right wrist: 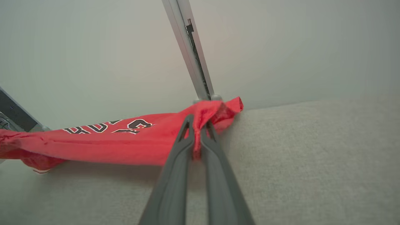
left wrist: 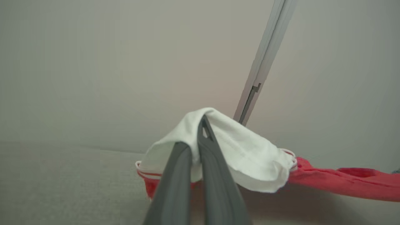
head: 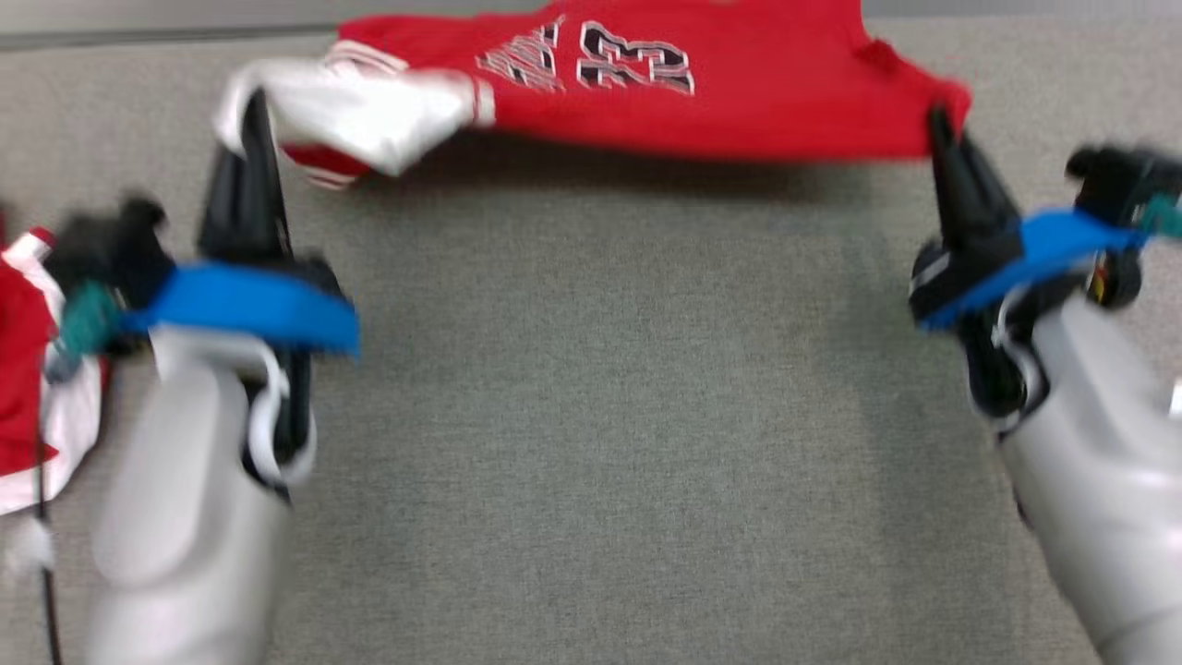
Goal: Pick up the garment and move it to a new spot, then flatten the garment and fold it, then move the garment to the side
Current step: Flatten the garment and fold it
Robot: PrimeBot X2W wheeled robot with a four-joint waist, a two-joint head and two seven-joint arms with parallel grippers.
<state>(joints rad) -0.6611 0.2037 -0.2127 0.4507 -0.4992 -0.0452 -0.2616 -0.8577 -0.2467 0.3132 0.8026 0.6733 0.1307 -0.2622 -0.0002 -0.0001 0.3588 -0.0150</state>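
Note:
The garment (head: pixel 702 92) is a red shirt with black-and-white lettering and a white sleeve, stretched across the far part of the grey table (head: pixel 591 416) and lifted off it along its near edge. My left gripper (head: pixel 254 111) is shut on the white sleeve (left wrist: pixel 243 150), whose cloth drapes over the fingertips. My right gripper (head: pixel 940 125) is shut on the red corner (right wrist: pixel 215 112) at the other end. In the right wrist view the garment (right wrist: pixel 109 140) hangs taut to the left with a shadow under it.
Another red and white piece of cloth (head: pixel 28 388) lies at the table's left edge beside my left arm. A pale wall with a grey metal rail (right wrist: pixel 190 50) stands right behind the table.

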